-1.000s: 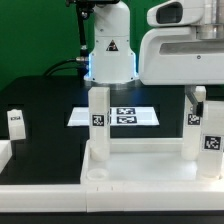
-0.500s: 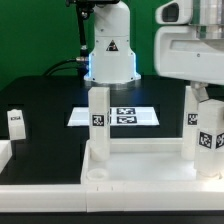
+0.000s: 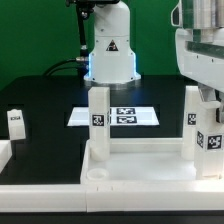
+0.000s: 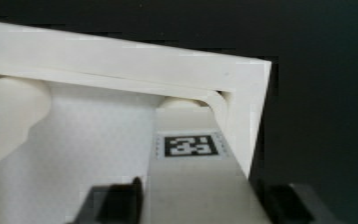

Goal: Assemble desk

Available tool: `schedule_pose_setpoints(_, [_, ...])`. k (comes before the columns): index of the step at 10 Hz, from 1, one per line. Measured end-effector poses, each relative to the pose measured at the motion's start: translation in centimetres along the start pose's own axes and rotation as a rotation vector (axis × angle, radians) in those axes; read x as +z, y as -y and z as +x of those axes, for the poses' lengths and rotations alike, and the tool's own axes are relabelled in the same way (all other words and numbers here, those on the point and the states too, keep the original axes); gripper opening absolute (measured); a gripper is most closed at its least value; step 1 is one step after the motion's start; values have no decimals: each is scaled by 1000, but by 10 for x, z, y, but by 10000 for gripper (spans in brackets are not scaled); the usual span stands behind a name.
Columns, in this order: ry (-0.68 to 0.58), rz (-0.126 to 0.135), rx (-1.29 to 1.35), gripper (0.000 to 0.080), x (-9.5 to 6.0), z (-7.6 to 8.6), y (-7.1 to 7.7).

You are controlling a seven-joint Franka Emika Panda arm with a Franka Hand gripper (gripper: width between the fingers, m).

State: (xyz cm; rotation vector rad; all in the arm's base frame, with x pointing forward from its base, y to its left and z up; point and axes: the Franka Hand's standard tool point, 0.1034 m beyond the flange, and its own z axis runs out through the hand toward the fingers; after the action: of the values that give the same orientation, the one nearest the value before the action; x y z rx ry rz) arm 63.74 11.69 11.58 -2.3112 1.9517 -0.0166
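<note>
Now my gripper [image 4: 197,205] is closed on a tagged leg [image 4: 190,150] upright in the tabletop [image 3: 140,160] at the exterior view's lower right. Once I let go, I should back off along the leg's axis, without nudging it.

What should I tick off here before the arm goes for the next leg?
1. Gripper clear of the fitted leg: no; fingers grip it.
2. Fitted legs upright on the tabletop: ok; three legs seen standing.
3. Fourth corner socket free: ok.
4. Loose leg reachable: ok, lying alone on the table at the exterior view's left.
5. Marker board uncovered: ok.
</note>
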Motion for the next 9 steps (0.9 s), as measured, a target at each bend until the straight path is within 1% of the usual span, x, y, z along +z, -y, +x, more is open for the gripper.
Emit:
schedule_pose_setpoints(1, [-5, 5, -230, 388, -1, 3, 1])
schedule_pose_setpoints(2, [-6, -1, -444, 570, -1, 1, 1])
schedule_pose_setpoints(3, [-7, -9, -532, 632, -1, -1, 0])
schedule_pose_setpoints(4, [-10, -9, -565, 632, -1, 1, 0])
schedule_pose_setpoints(6, [-11, -11, -718, 647, -1, 3, 0])
schedule_pose_setpoints(7, [-33, -6, -914, 649, -3, 5, 3])
schedule_pose_setpoints(8, [-82, 15, -1171, 649, -6, 8, 8])
schedule_pose_setpoints(9, [-92, 20, -1244, 649, -1, 7, 6])
